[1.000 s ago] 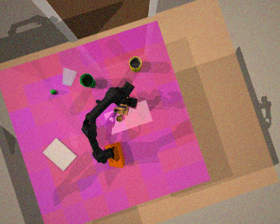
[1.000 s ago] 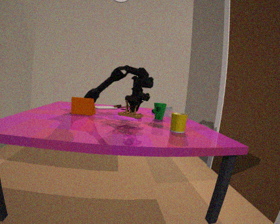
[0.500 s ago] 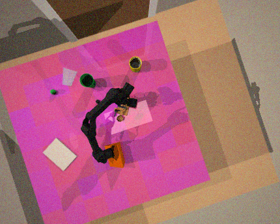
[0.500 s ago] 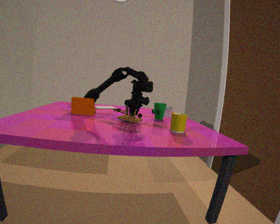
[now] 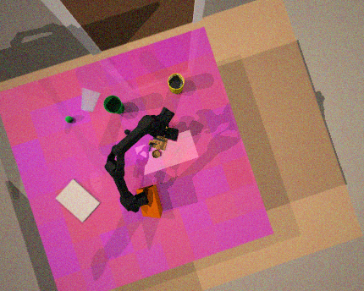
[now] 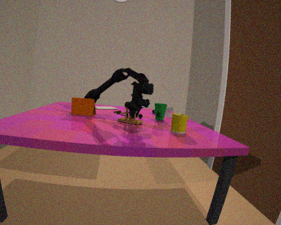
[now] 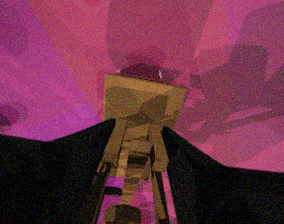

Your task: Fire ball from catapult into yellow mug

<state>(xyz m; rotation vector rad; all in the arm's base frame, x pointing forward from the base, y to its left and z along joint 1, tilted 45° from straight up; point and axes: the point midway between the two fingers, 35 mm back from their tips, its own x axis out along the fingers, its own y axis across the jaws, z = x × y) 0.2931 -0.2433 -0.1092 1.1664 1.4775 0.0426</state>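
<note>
The tan wooden catapult [image 5: 160, 143] [image 6: 130, 121] [image 7: 143, 100] is around the middle of the table, its base at or just above the surface. My gripper [image 6: 132, 114] [image 7: 139, 126] points down and is shut on the catapult's uprights. The catapult's round cup [image 5: 157, 153] [image 7: 123, 214] is on the side away from the mug; I cannot tell whether it holds a ball. The yellow mug [image 5: 177, 90] [image 6: 179, 123] stands upright, apart from the catapult. A small dark ball [image 5: 127, 132] [image 6: 140, 116] and a small green ball [image 5: 68, 119] are on the table; which is the task's is unclear.
A green cup [image 5: 113, 104] [image 6: 160, 111] stands near the yellow mug. A translucent container [image 5: 90, 101] is beyond it. A white slab [image 5: 78, 200] lies at the left. An orange block [image 5: 153, 208] [image 6: 83, 106] stands beside the arm's base.
</note>
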